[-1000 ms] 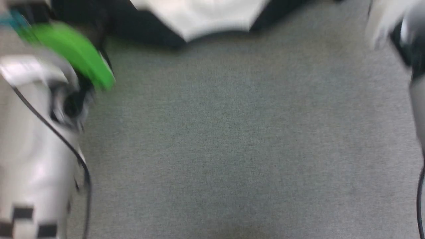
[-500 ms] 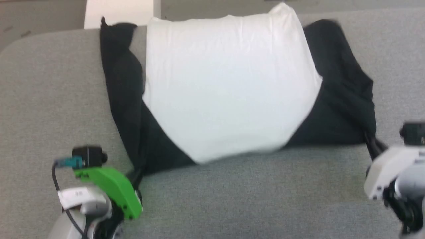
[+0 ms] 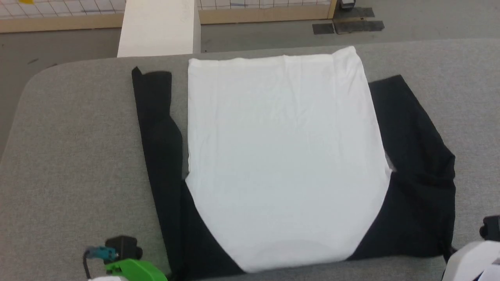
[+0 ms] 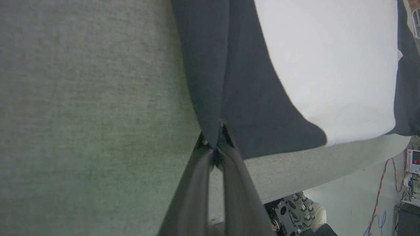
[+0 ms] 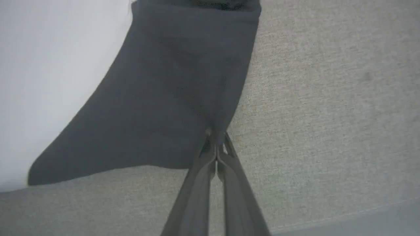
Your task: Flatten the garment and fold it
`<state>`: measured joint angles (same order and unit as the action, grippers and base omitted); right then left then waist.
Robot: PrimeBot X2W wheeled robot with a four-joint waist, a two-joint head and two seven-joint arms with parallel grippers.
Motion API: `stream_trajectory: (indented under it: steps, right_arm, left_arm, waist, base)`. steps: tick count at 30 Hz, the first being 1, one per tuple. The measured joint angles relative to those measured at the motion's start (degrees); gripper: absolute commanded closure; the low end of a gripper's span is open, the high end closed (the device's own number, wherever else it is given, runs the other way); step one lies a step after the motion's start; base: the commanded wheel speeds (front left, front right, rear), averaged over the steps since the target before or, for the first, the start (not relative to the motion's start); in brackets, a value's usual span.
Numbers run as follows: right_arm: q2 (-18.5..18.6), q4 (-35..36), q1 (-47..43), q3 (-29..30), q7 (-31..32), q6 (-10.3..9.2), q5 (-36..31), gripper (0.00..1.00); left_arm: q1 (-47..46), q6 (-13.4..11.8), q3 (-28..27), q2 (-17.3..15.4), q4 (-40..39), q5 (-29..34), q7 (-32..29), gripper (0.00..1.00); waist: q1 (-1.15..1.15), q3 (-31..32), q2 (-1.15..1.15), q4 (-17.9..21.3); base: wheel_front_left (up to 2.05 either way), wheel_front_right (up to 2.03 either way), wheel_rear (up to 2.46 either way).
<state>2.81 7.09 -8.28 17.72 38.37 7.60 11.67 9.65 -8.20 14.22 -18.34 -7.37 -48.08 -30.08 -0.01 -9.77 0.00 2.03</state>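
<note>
The garment (image 3: 281, 156) lies spread on the grey table (image 3: 78, 156), its white body panel in the middle and a black sleeve along each side. In the left wrist view my left gripper (image 4: 215, 141) is shut on the near left black corner of the garment (image 4: 246, 98). In the right wrist view my right gripper (image 5: 216, 141) is shut on the near right black corner of the garment (image 5: 170, 98). My left wrist with its green mount (image 3: 133, 269) and my pale right wrist (image 3: 472, 261) sit at the head view's bottom corners.
A rigid white box (image 3: 158, 27) stands behind the table's far edge, with floor and a wooden baseboard beyond. The table's near edge runs just behind both grippers, and my wheeled base (image 4: 295, 213) shows below it. Bare grey table lies left and right of the garment.
The head camera has swung upward, so the whole garment and the far floor have come into view. Both grippers stay shut on the near black corners.
</note>
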Motion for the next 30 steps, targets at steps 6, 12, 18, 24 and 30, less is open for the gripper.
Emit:
stream_trajectory:
  steps: [6, 12, 18, 24, 30]
  right_arm:
    - [0.00, -5.13, -1.37, 0.02, -2.66, 0.00, 0.83, 1.00]
    - [-0.03, -8.51, -0.99, -1.26, -6.56, 0.00, 1.93, 1.00]
    - [-0.02, -1.88, -0.20, -0.34, -7.48, 0.00, 1.83, 1.00]
    - [-0.01, 8.66, -1.32, 1.31, -1.26, 0.00, 1.42, 1.00]
    - [0.00, 10.84, -3.58, 2.14, 3.19, 0.00, 1.40, 1.00]
  left_arm:
    - [2.37, -1.32, 1.70, -0.09, 0.54, 0.11, -2.38, 1.00]
    - [1.97, 0.18, 1.24, 1.08, 0.35, 0.13, 1.56, 1.00]
    - [0.12, 1.68, -1.13, 2.10, -1.60, 0.31, 7.24, 1.00]
    - [-0.16, 1.93, -1.12, 1.75, -5.04, 0.26, 6.70, 1.00]
    - [0.40, 1.59, 0.08, 1.51, -4.94, 0.13, 5.11, 1.00]
  waist:
    - [0.00, 0.83, 0.00, 0.12]
    - [0.00, 0.76, 0.00, -0.17]
    - [0.00, 1.46, 0.00, -0.35]
    - [0.00, 1.94, 0.00, -0.35]
    - [0.00, 1.15, 0.00, -0.40]
  base:
    - [0.00, 0.00, 0.00]
    - [0.00, 0.00, 0.00]
    - [0.00, 0.00, 0.00]
    - [0.00, 0.00, 0.00]
    - [0.00, 0.00, 0.00]
